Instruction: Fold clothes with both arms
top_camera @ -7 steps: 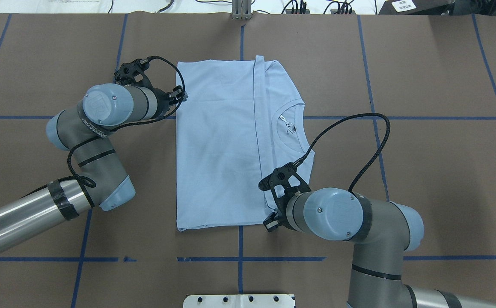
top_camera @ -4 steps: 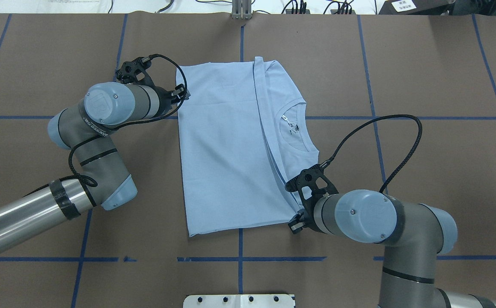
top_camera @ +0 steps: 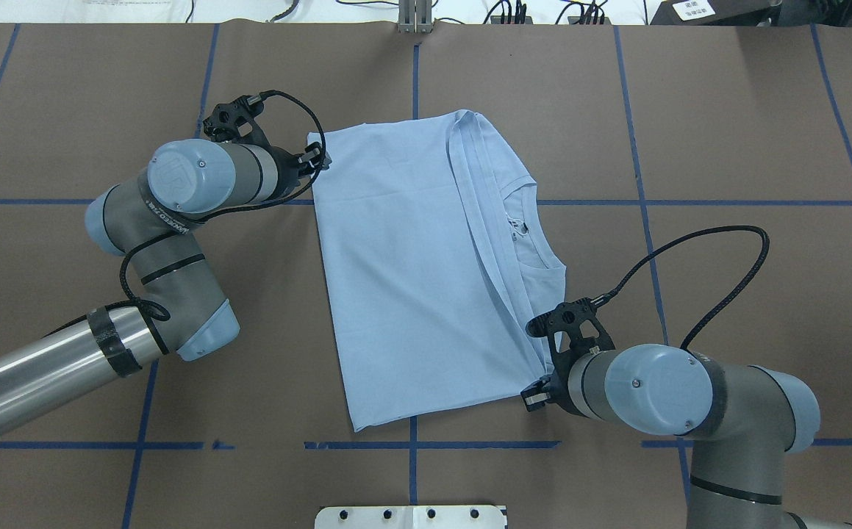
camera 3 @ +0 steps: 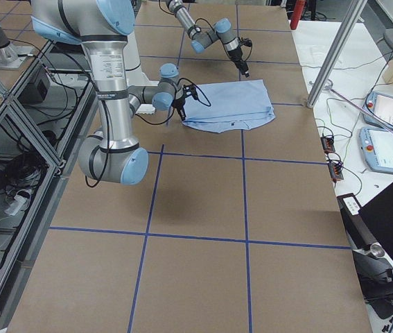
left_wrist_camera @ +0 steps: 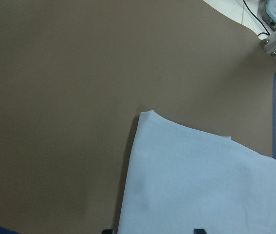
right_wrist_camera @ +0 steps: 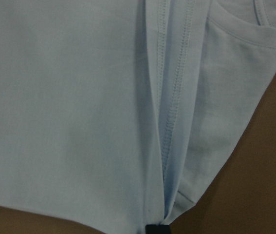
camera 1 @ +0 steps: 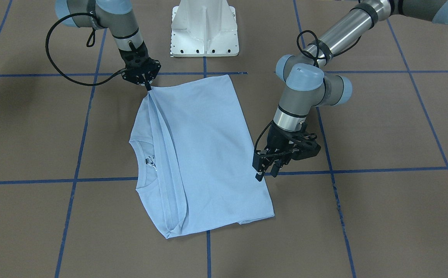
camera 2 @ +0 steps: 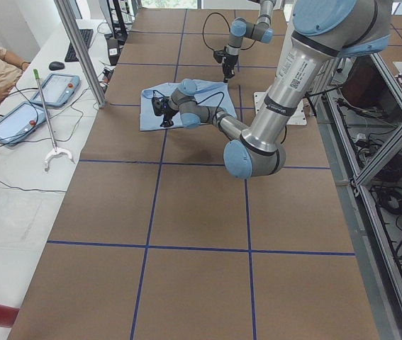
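1. The light blue T-shirt (top_camera: 411,272) is spread flat on the brown paper-covered table (top_camera: 727,110), near its middle. It is folded into a long panel and lies skewed against the blue tape lines (top_camera: 412,426).
2. The neck opening (top_camera: 536,235) is turned toward the robot's right. A small white neck tag (top_camera: 518,228) can be seen inside it.
3. A folded-over layer with a stitched hem runs beside the neck. It goes from the shirt's far edge down to the near corner on the robot's right.
4. That near corner is pinched by the right gripper (camera 1: 147,85), whose jaws are clenched on the cloth. In the front-facing view the fabric is drawn to a point at the fingertips. In the right wrist view the hemmed folds converge on the gripper (right_wrist_camera: 157,229).
5. The right arm (top_camera: 653,382) is bent low over the table just beside the shirt, and a black cable (top_camera: 720,242) is looped above it.
6. The left gripper (camera 1: 266,173) is held at the shirt's long edge on the robot's left, toward the far corner. Its jaws are spread and nothing is gripped.
7. In the left wrist view the two fingertips (left_wrist_camera: 198,230) are seen well apart at the bottom. The shirt's edge and corner lie below and between them.
8. A white pedestal base (camera 1: 204,27) stands on the robot's side of the table, apart from the shirt.
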Available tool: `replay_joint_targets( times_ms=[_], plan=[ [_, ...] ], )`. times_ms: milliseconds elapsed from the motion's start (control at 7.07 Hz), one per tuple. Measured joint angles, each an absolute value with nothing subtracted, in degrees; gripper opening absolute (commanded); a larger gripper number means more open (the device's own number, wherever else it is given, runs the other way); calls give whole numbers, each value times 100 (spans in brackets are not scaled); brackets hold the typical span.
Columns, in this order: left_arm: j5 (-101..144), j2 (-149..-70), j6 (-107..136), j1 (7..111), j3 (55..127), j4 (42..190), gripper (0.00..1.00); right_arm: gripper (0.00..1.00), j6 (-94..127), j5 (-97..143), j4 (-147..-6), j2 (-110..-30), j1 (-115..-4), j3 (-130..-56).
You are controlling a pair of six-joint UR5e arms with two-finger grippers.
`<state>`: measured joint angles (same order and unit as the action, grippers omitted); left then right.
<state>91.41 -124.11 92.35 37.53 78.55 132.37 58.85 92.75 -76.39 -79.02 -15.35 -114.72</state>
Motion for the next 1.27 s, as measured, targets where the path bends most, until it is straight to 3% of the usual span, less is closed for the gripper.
replay_joint_targets(
  times_ms=[283,848,1131,1272],
  plan=[
    [9141,-12423,9230,3753,7860,13236,63,68,5924,9261,-7620,-7956,-1532,-11510],
    [9141,-12448,9220,3753,7873,13261,63,54,5931,9215,-7642,-7394,-1879,-11137],
    [9141,-12442,9220,3753,7869,13263,63,35,5850,9211,-7635,-7042,-2036,-10749],
    [9140,-12446,9221,3753,7871,13263,63,16,5790,9211,-7623,-7000,-2094,-10672]
  ],
)
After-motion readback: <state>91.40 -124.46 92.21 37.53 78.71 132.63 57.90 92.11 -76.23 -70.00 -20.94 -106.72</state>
